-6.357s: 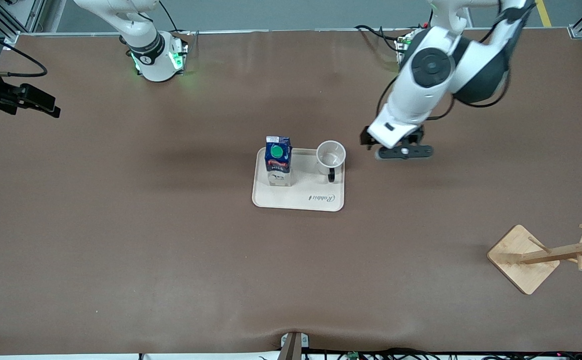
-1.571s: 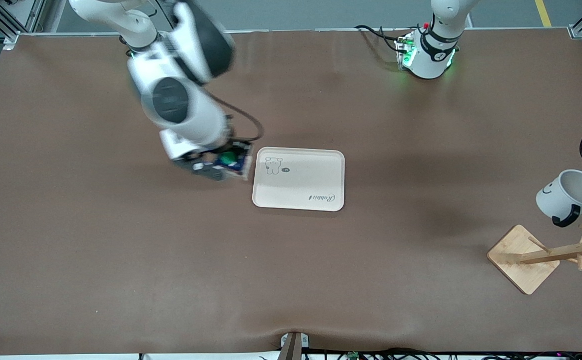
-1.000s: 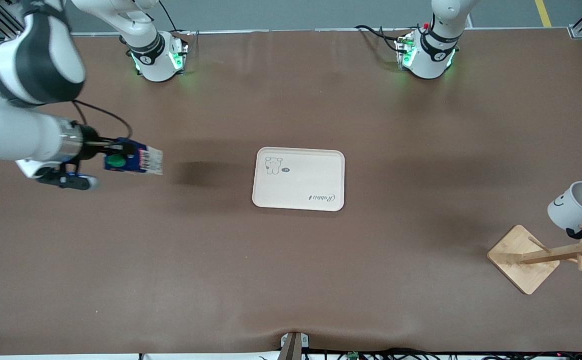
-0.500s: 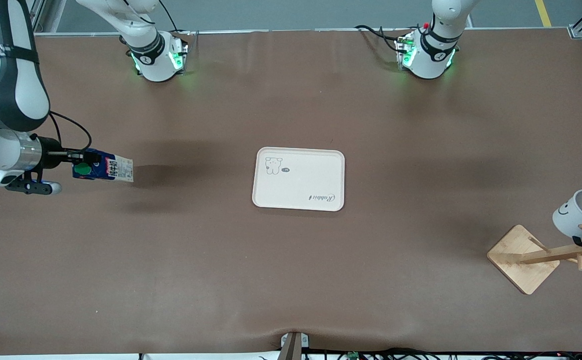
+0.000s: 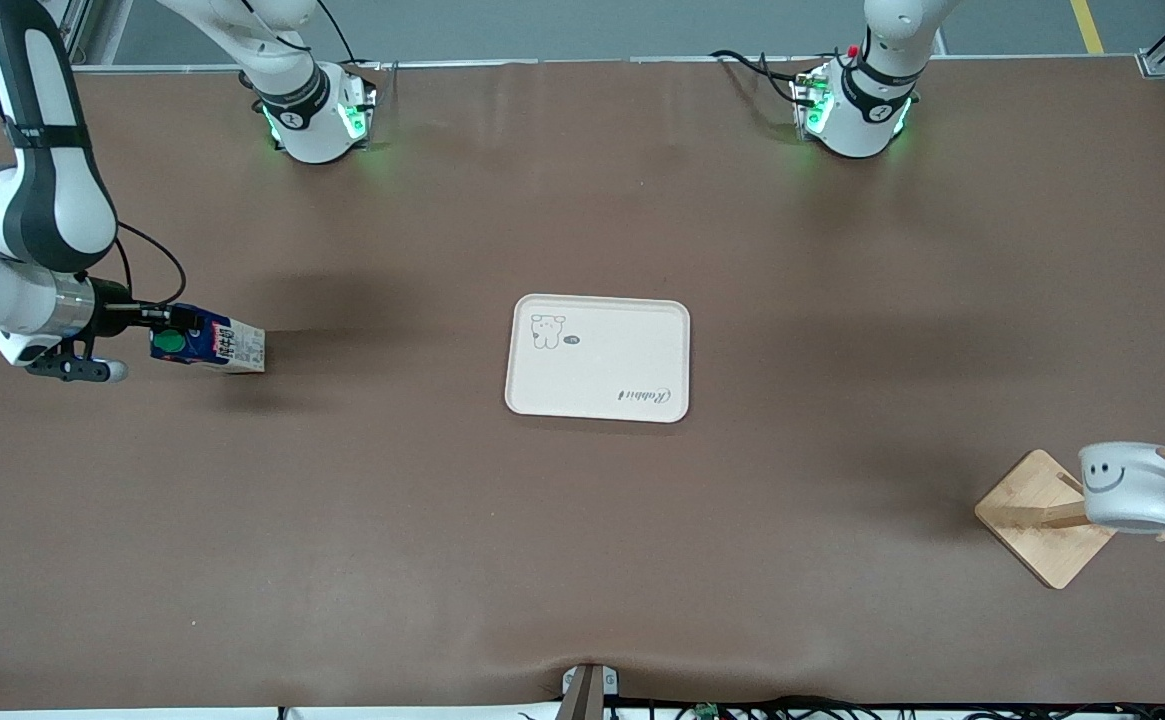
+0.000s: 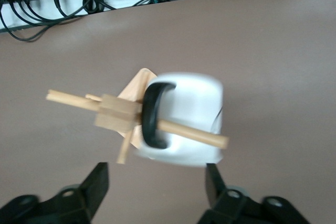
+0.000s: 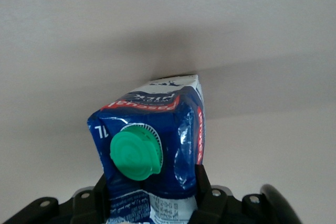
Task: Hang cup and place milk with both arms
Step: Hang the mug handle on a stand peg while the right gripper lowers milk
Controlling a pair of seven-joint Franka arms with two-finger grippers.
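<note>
- White cup (image 5: 1128, 487) with a black smiley hangs on a wooden rack (image 5: 1047, 517) at the left arm's end of the table (image 5: 582, 520); a peg passes through its black handle (image 6: 153, 115), as the left wrist view shows.
- Left claw (image 6: 156, 190) hangs over the rack with its fingers (image 6: 95, 182) spread wide, apart from the cup and touching nothing.
- In the front view only a dark bit of the left arm shows at the edge, above the rack.
- Milk (image 5: 210, 346) is pinched by the right claw (image 5: 147, 333) at its blue top, near the green cap (image 7: 135, 154).
- The carton is about upright, cap toward the claw and printed white base pointing down toward the table.
- It is over the right arm's end of the table, well apart from the tray; whether it touches the table cannot be told.
- The cream tray lies mid-table, with a small bear drawing and lettering on it.
- Both green-lit bases stand along the table edge farthest from the front camera.
</note>
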